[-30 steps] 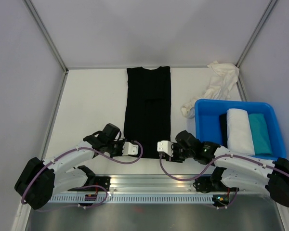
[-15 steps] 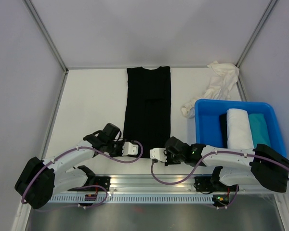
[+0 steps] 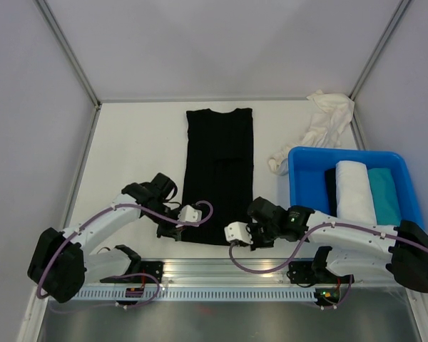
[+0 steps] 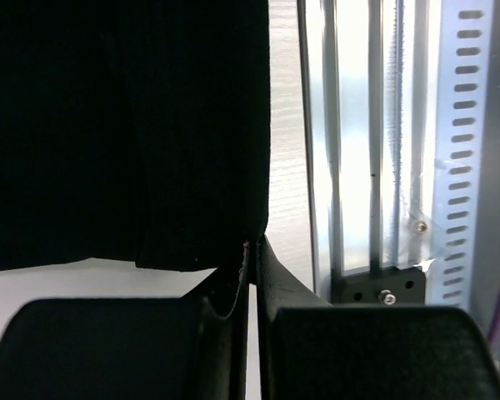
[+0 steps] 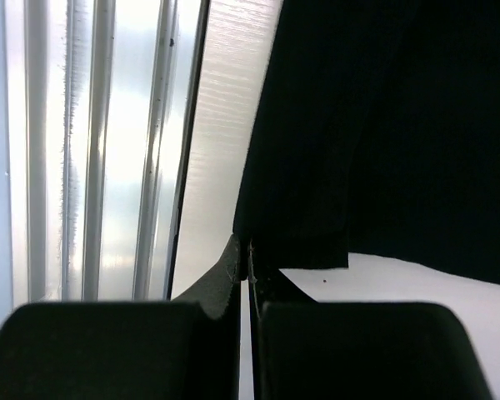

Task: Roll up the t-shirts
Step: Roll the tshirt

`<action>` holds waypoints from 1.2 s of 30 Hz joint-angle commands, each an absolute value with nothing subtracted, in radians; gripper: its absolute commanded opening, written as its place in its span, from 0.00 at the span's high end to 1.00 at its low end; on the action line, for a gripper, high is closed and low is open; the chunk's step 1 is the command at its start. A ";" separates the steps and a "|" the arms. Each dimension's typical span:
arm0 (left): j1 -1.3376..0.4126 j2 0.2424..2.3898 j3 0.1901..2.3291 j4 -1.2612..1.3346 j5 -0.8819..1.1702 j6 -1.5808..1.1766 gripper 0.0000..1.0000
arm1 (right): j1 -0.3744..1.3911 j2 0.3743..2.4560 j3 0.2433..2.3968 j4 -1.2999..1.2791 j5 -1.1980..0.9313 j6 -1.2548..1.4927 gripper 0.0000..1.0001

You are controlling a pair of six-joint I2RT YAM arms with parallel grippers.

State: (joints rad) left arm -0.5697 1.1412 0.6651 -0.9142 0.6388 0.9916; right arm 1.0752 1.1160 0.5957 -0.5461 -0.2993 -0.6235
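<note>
A black t-shirt, folded into a long strip, lies flat down the middle of the table. My left gripper is shut on the near-left corner of its hem; in the left wrist view the fingertips pinch the black cloth. My right gripper is shut on the near-right corner, and its wrist view shows the tips closed on the black cloth's edge. A crumpled cream-white t-shirt lies at the back right. Rolled white and teal t-shirts sit in the tub.
A blue plastic tub stands at the right, also holding a dark roll beside the white one. A metal rail runs along the near edge just behind both grippers. Grey walls enclose the table on three sides.
My right gripper edged nearer the rail at the hem's right corner and shut on it. The left gripper shifted nearer the rail, and the black t-shirt slid a little toward the near edge.
</note>
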 commanded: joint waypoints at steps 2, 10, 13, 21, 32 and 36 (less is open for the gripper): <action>-0.488 1.181 0.724 -1.017 0.739 1.061 0.98 | 0.996 1.144 0.638 -0.598 -0.425 -0.646 1.00; -0.434 1.275 0.750 -0.980 0.724 1.103 0.98 | 0.832 1.241 0.686 -0.525 -0.488 -0.574 1.00; -0.426 1.302 0.756 -0.953 0.700 1.114 0.98 | 0.819 1.298 0.706 -0.534 -0.465 -0.572 1.00; -0.391 1.390 0.837 -0.939 0.684 1.082 0.98 | 0.767 1.316 0.709 -0.476 -0.410 -0.493 1.00; -0.390 1.493 0.884 -0.908 0.606 0.942 0.98 | 0.712 1.411 0.755 -0.471 -0.393 -0.457 1.00; -0.390 1.503 0.884 -0.859 0.557 0.922 0.98 | 0.701 1.396 0.744 -0.445 -0.364 -0.430 0.95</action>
State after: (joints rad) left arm -0.3985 1.4921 0.8593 -0.9020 0.6224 0.9615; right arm 0.7174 1.4059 0.7231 -0.4667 -0.4057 -0.4534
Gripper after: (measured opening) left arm 0.033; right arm 0.029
